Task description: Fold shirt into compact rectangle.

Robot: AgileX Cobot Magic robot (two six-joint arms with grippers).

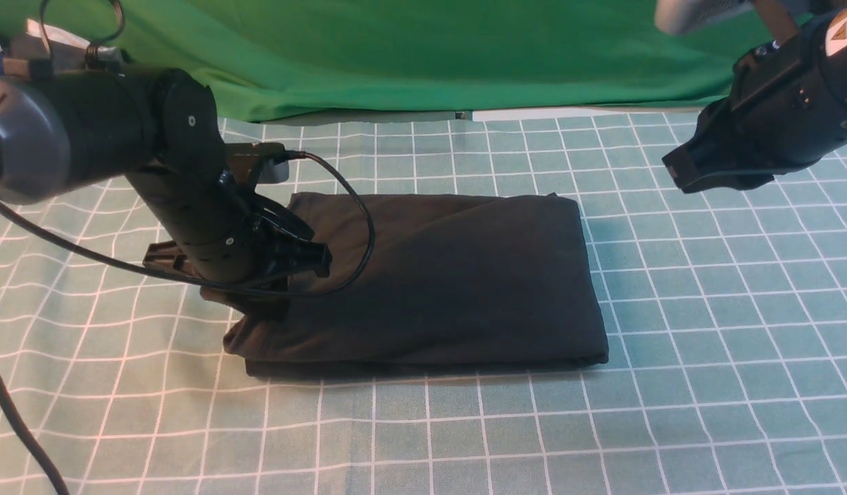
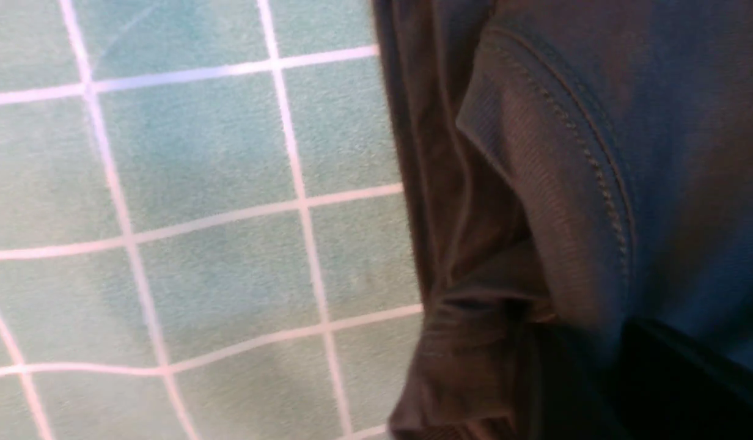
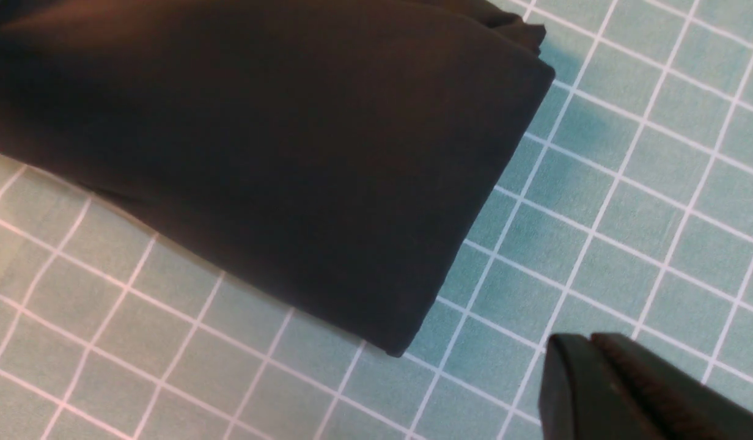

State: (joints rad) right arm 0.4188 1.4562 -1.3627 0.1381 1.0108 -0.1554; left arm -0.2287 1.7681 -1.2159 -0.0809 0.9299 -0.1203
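The black shirt (image 1: 451,275) lies folded into a thick rectangle in the middle of the checked table cover, with no print or label showing. My left gripper (image 1: 267,302) is down at its left edge, where the near corner is bunched and pulled up. In the left wrist view a ribbed, stitched hem of the shirt (image 2: 566,153) runs into the jaws; the gripper (image 2: 572,379) is slightly open at that fold, and one dark finger (image 2: 670,379) lies over the cloth. My right gripper (image 1: 676,172) hangs shut and empty, raised to the right of the shirt (image 3: 260,153). Its tips (image 3: 587,343) are pressed together.
A teal cover with a white grid (image 1: 705,344) spreads over the table. A big green cloth (image 1: 423,48) hangs along the far edge. The left arm's black cable (image 1: 360,213) loops over the shirt's left part.
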